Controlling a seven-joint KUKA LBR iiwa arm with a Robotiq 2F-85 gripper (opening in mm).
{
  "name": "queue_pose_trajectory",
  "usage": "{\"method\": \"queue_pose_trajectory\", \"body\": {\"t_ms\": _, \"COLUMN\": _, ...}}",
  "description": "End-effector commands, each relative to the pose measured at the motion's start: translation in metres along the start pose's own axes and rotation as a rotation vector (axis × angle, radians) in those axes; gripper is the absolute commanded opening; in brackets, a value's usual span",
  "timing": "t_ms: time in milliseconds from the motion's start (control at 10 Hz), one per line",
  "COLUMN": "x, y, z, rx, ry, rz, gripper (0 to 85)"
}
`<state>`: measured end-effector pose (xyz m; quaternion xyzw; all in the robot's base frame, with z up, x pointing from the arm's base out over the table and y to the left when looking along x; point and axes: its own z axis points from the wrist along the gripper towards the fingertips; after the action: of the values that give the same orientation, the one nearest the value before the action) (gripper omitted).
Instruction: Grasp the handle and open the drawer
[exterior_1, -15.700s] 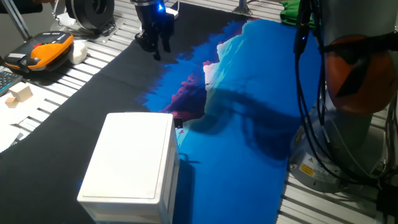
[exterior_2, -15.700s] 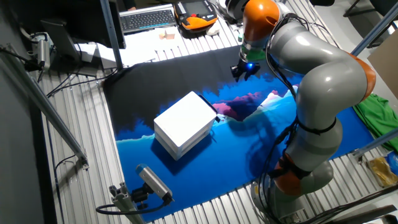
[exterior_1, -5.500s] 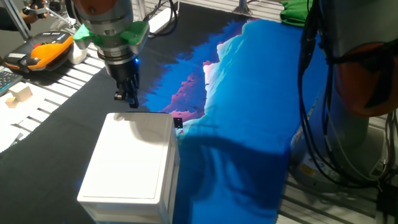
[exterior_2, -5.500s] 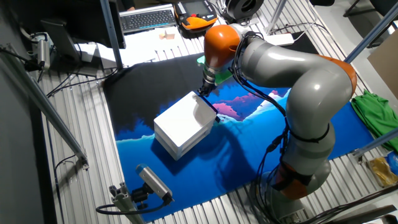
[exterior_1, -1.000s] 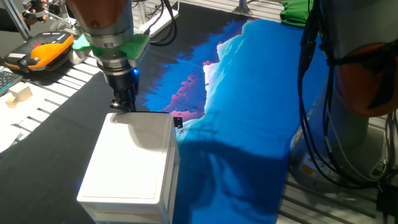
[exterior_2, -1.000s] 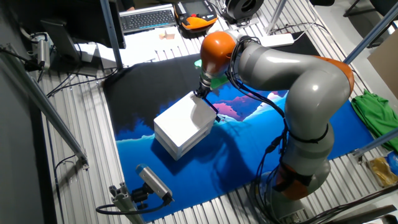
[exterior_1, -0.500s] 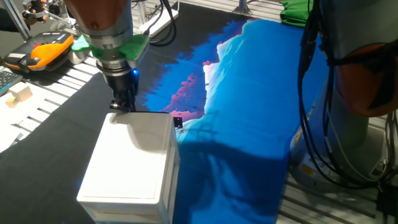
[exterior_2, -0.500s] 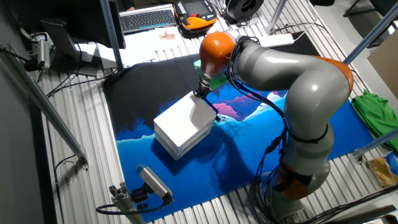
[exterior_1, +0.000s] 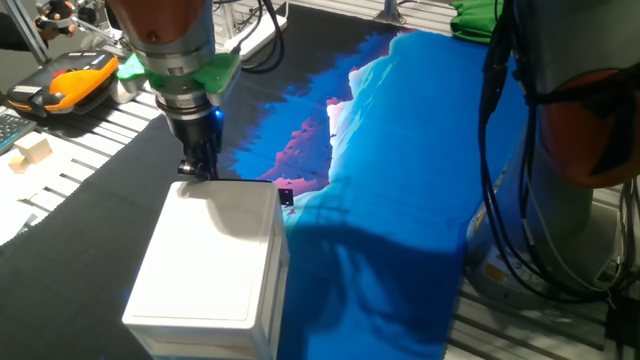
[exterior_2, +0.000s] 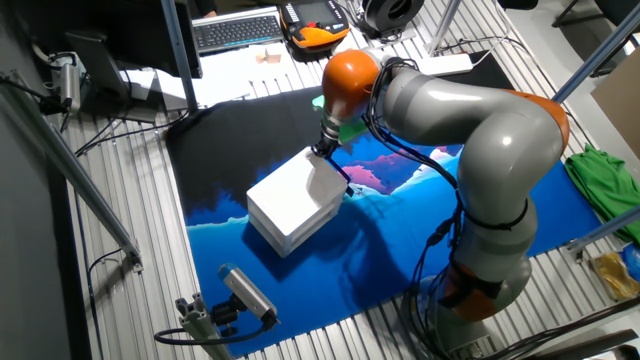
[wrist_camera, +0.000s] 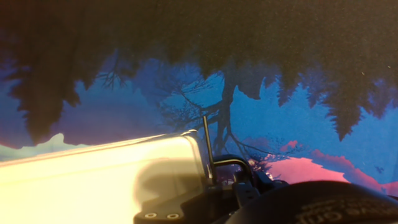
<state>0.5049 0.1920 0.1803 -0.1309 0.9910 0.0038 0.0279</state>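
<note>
The white drawer unit (exterior_1: 210, 262) stands on the dark and blue cloth; it also shows in the other fixed view (exterior_2: 295, 198). The drawer is pushed in and its front faces away, hidden in both fixed views. My gripper (exterior_1: 197, 172) points down at the unit's far top edge, left of a small black end piece (exterior_1: 287, 197). It is at the same edge in the other fixed view (exterior_2: 322, 152). In the hand view the handle (wrist_camera: 207, 149) is a thin dark bar beside the unit's white top (wrist_camera: 99, 177). The fingertips are hidden, so I cannot tell their grip.
An orange and black device (exterior_1: 72, 80) and small wooden blocks (exterior_1: 30, 152) lie at the left on the slatted table. The arm's grey base (exterior_1: 560, 230) with cables stands at the right. A keyboard (exterior_2: 238, 30) is at the far edge; a green cloth (exterior_2: 600, 175) lies at the right.
Over several seconds the gripper came from the far end of the cloth down to the unit's far top edge. In the last second nothing has visibly moved.
</note>
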Motion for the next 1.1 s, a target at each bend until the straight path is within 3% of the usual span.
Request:
{"method": "queue_pose_trajectory", "body": {"t_ms": 0, "x": -0.0003, "y": 0.0006, "z": -0.0006, "rx": 0.007, "ry": -0.002, "rz": 0.0, "gripper": 0.0}}
{"method": "queue_pose_trajectory", "body": {"t_ms": 1000, "x": -0.0015, "y": -0.0021, "z": -0.0014, "rx": 0.012, "ry": -0.015, "rz": -0.046, "gripper": 0.0}}
